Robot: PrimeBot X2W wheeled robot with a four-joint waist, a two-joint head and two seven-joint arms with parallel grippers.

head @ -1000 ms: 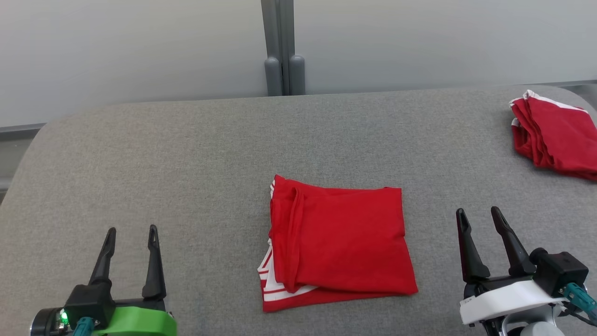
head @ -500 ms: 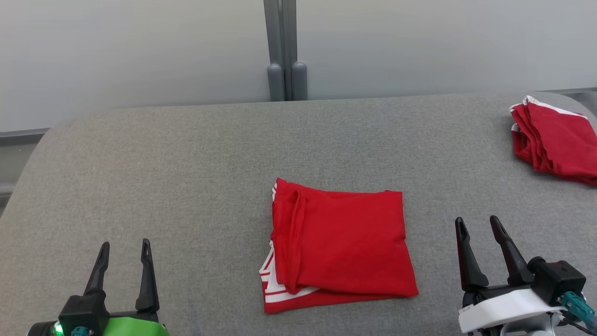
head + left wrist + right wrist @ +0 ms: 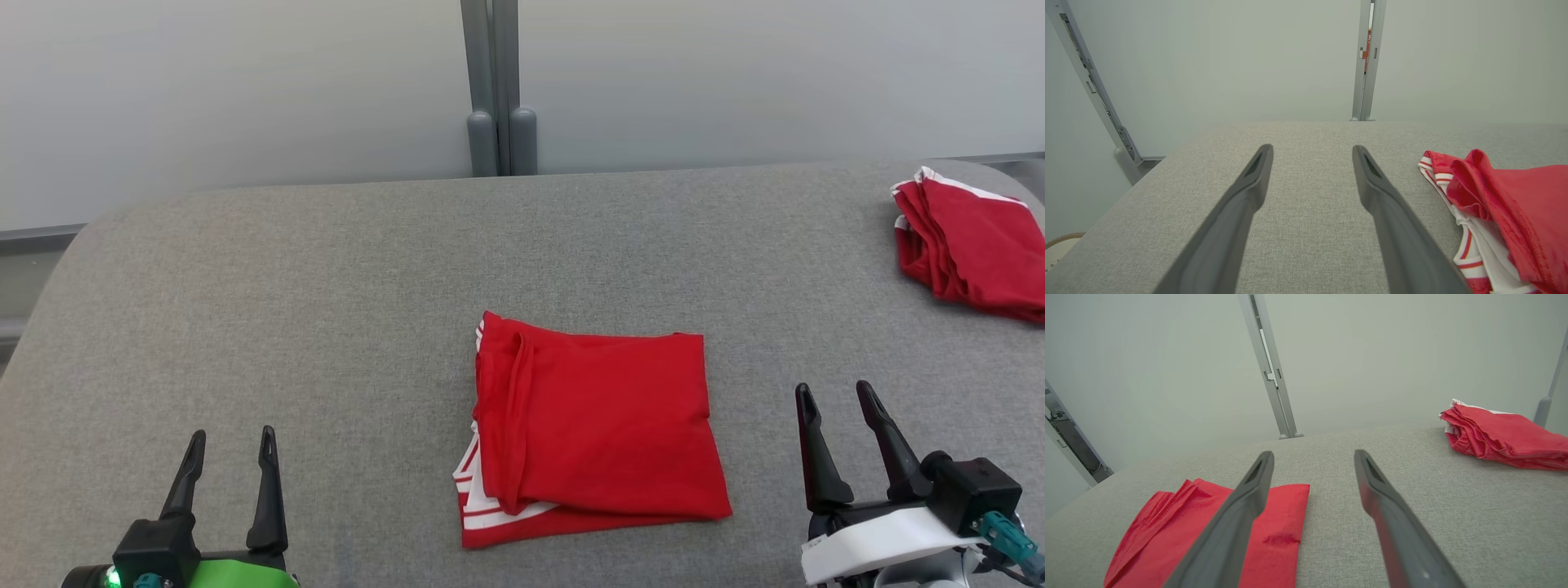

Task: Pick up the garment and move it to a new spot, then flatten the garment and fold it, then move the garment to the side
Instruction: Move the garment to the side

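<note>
Lying folded in the middle of a grey padded table (image 3: 326, 286), a red garment (image 3: 592, 433) shows white striped trim poking out at its near left corner. The left gripper (image 3: 231, 434) sits low at the left, well apart from it; the right gripper (image 3: 833, 389) sits near its right edge, not touching. Both have fingers spread wide and hold nothing. The fold looks done, so the move aside is likely what remains. Pinching only the top layer would likely let the stack fall open (the loose trim suggests uneven layers). A second folded red garment (image 3: 971, 253) at the far right could be bumped or covered.
</note>
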